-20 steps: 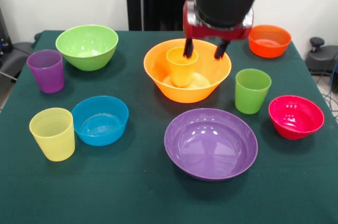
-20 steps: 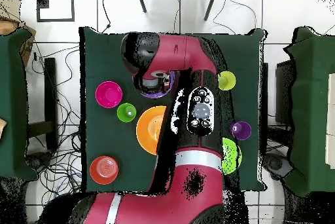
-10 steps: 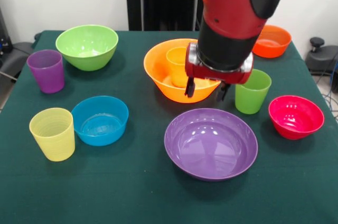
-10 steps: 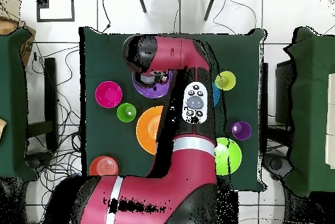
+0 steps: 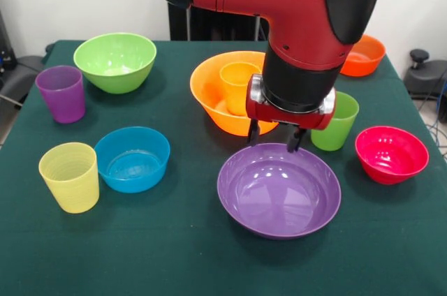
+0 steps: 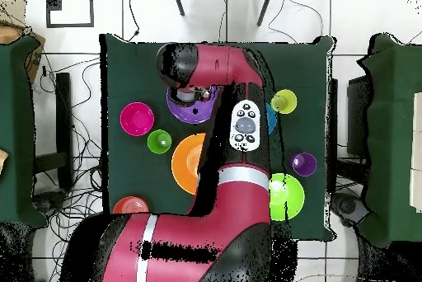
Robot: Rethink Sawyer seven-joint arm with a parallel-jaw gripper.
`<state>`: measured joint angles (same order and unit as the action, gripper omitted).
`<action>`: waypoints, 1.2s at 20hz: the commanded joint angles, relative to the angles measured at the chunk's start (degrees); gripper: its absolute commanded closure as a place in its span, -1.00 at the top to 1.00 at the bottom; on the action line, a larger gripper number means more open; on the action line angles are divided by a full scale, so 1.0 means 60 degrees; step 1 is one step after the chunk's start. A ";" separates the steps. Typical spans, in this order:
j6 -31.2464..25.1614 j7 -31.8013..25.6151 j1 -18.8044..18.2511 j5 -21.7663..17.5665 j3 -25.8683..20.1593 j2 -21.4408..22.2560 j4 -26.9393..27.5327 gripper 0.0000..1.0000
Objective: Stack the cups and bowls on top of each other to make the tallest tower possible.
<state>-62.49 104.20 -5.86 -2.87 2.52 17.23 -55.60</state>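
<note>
Bowls: 6 counted on counter (image 5: 174,261) | cups: 4, orange cup (image 5: 238,86) seated in orange-yellow bowl (image 5: 209,97) | gripper (image 5: 273,138) fingers apart, empty, over purple bowl (image 5: 279,191) far rim

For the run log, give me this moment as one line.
gripper: open, empty, above purple bowl far rim | orange cup: inside orange-yellow bowl | purple bowl: unstacked

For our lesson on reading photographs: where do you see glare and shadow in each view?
Front view: bright glare streaks inside the purple bowl, soft shadows beside the cups on the cloth. Overhead view: even light, a small glare spot in the green cup; the arm hides much of the table.
</note>
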 commanded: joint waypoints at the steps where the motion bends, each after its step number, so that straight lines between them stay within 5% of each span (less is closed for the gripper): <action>1: -0.0248 0.1036 0.0093 0.0201 -0.0574 -0.0047 0.0529 1.00; 24: -0.0728 -0.0648 -0.0803 0.0127 -0.0742 -0.0042 -0.0044 1.00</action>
<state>-62.50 104.20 -8.92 -0.90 2.53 17.14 -54.16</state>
